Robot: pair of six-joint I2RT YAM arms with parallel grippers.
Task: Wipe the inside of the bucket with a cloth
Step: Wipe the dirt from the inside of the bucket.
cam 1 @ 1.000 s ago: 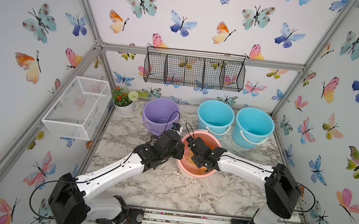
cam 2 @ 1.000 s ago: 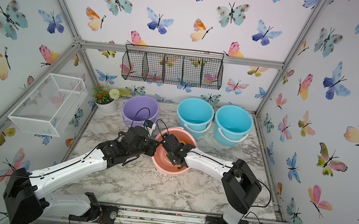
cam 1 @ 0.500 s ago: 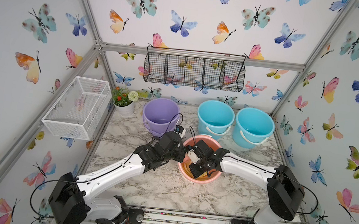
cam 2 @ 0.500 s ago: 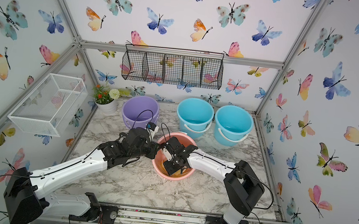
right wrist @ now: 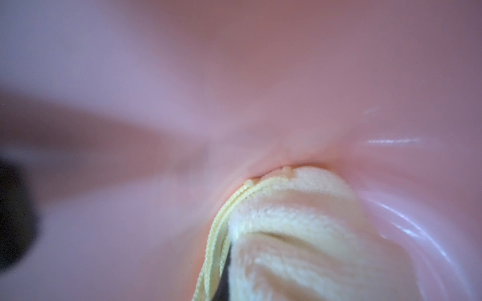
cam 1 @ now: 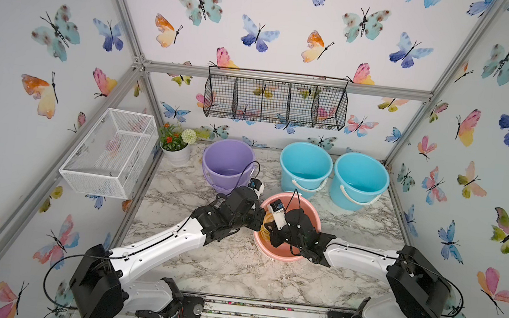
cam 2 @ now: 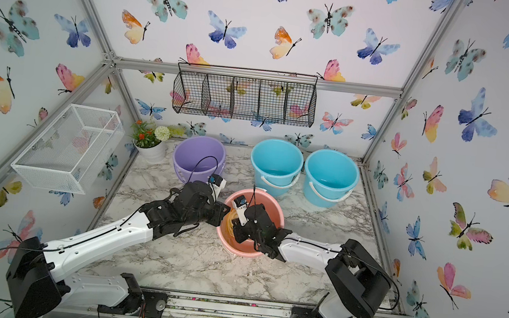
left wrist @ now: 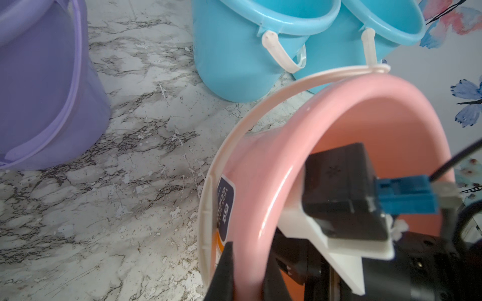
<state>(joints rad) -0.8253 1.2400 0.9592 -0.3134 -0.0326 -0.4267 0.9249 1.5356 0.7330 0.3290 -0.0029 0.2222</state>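
Observation:
The pink bucket (cam 1: 308, 206) (cam 2: 271, 201) stands mid-table, tipped a little. My left gripper (cam 1: 258, 219) (cam 2: 223, 212) (left wrist: 249, 263) is shut on the bucket's near-left rim (left wrist: 260, 166), one finger outside the wall and one inside. My right gripper (cam 1: 271, 233) (cam 2: 238, 229) reaches down inside the bucket. It is shut on the pale yellow cloth (cam 1: 266, 226) (cam 2: 230, 219) (right wrist: 300, 221), which is bunched and pressed against the pink inner wall (right wrist: 234, 78). The cloth hides the right fingertips.
A purple bucket (cam 1: 228, 163) stands just behind the left wrist. Two blue buckets (cam 1: 306, 169) (cam 1: 360, 180) stand behind the pink one. A flower pot (cam 1: 176, 149) sits at the back left. A white wire basket (cam 1: 110, 153) and a black one (cam 1: 276, 102) hang on the walls.
Over the last second the right gripper slid the cloth toward the left side of the bucket, and the bucket shifted slightly forward. The left grip on the rim stayed the same.

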